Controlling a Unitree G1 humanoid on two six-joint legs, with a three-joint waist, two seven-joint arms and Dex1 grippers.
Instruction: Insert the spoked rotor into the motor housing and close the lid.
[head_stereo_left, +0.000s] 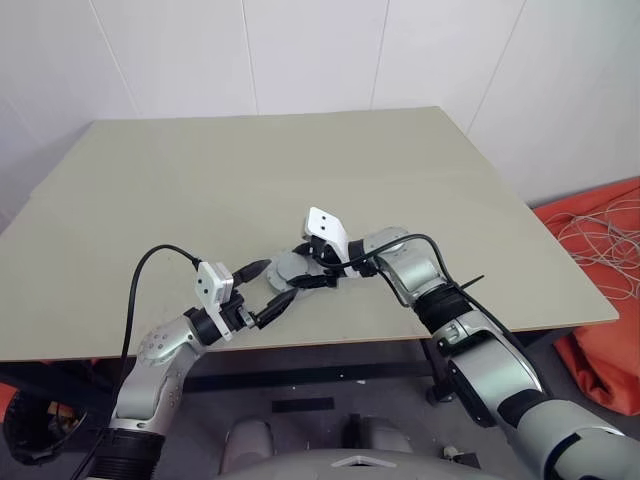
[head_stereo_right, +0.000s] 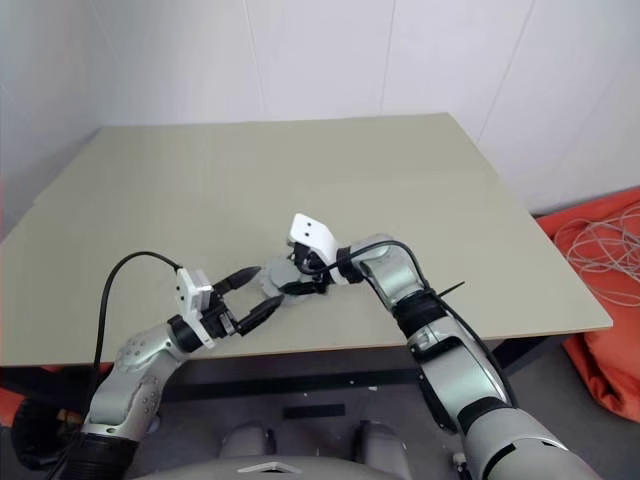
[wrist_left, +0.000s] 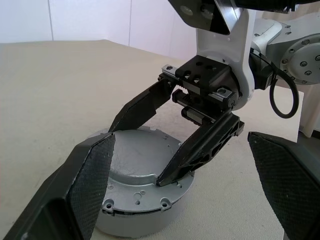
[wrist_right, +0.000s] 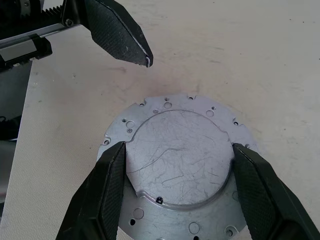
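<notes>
The lid (wrist_right: 175, 165), a silver-grey disc with a notched rim and a raised round centre, lies flat on the motor housing near the table's front edge. My right gripper (wrist_right: 178, 146) reaches down over it, one finger pressed against each side of the raised centre. My left gripper (head_stereo_left: 275, 283) stands wide open just in front of the lid (wrist_left: 135, 160), level with it, one finger (wrist_left: 90, 185) beside its wall and the other well off to the far side. The motor housing is hidden under the lid. The spoked rotor is out of view.
The beige table (head_stereo_left: 300, 170) stretches bare behind the grippers. Its front edge (head_stereo_left: 330, 342) runs just below them. An orange cloth with loose white cables (head_stereo_left: 600, 250) lies on the floor past the table's right side.
</notes>
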